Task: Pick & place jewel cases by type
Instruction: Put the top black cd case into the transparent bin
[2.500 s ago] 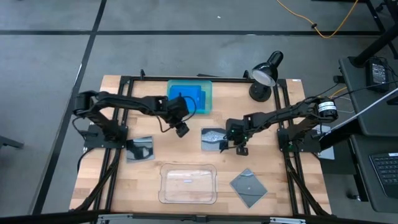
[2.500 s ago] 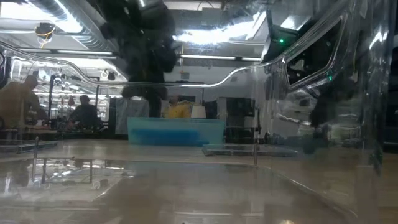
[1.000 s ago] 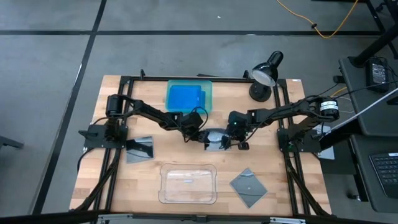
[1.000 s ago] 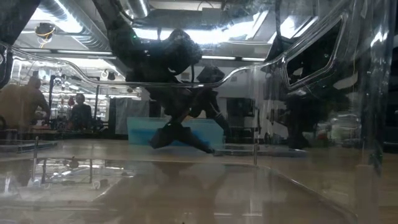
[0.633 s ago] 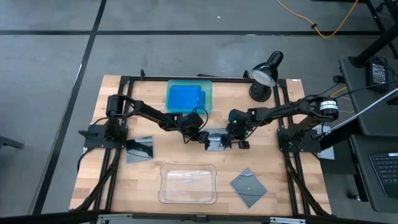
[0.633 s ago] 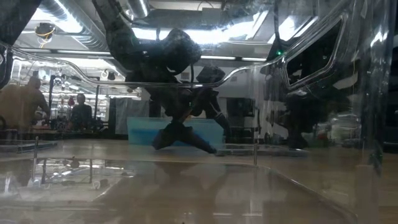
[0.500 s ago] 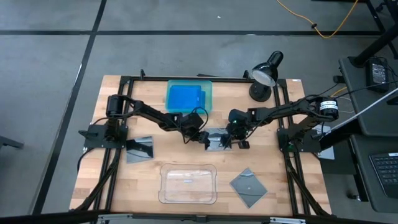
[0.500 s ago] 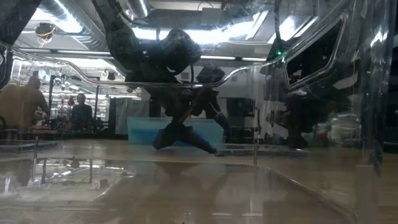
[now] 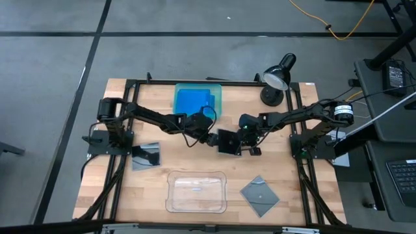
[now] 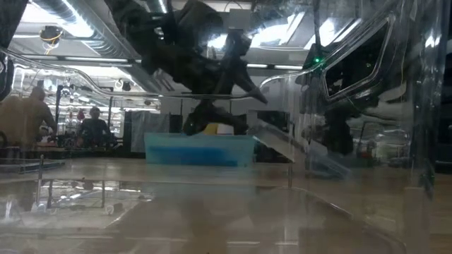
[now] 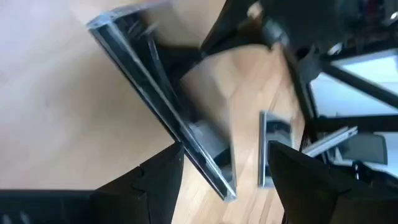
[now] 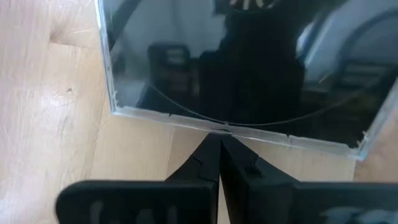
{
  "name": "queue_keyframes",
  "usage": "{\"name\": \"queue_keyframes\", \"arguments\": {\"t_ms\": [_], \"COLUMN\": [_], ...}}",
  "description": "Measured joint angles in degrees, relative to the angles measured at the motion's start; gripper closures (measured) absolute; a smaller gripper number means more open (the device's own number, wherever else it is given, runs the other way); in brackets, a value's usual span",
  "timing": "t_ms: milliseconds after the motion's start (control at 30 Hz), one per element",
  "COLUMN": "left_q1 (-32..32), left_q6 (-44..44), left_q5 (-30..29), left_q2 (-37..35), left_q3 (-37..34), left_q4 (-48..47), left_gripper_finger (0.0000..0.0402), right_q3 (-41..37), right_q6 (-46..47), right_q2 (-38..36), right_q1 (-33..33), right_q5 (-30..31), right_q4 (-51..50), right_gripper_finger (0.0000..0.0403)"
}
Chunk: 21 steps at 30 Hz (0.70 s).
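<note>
Mid-table on the wooden bench (image 9: 130, 188), my right gripper holds one edge of a dark grey jewel case (image 9: 228, 141), tilted off the wood, my left gripper part open beside it, clear tray (image 9: 196, 192) likely next

A grey floor (image 9: 52, 58) crossed by dark seam lines surrounds the wooden table (image 9: 123, 188), and an orange cable (image 9: 338, 26) loops over it past the table's far right corner, where a black desk lamp (image 9: 278, 77) stands. To the right sits a dark desk (image 9: 390, 104) with a keyboard (image 9: 403, 179). From table height the room behind shows bright ceiling strip lights (image 10: 78, 14), silver ducting (image 10: 92, 42) and two people (image 10: 28, 113) seated far off at the left.
</note>
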Motion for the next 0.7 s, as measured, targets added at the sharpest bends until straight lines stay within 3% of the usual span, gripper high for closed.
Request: {"name": "queue_keyframes", "arguments": {"t_ms": [100,700], "left_q1": [-0.12,0.21], "left_q6": [0.73,-0.38], "left_q5": [-2.38,-1.56], "left_q2": [-1.49,-1.45], "left_q3": [0.18,0.0], "left_q4": [0.21,2.32], "left_gripper_finger": [0.0179,0.0178], "right_q3": [0.01,0.09], "right_q6": [-0.14,-0.35], "right_q2": [0.03,0.02], "right_q1": [0.0,0.0], "right_q5": [0.0,0.02], "right_q4": [0.5,0.55], "right_gripper_finger": [0.0393,0.0393]}}
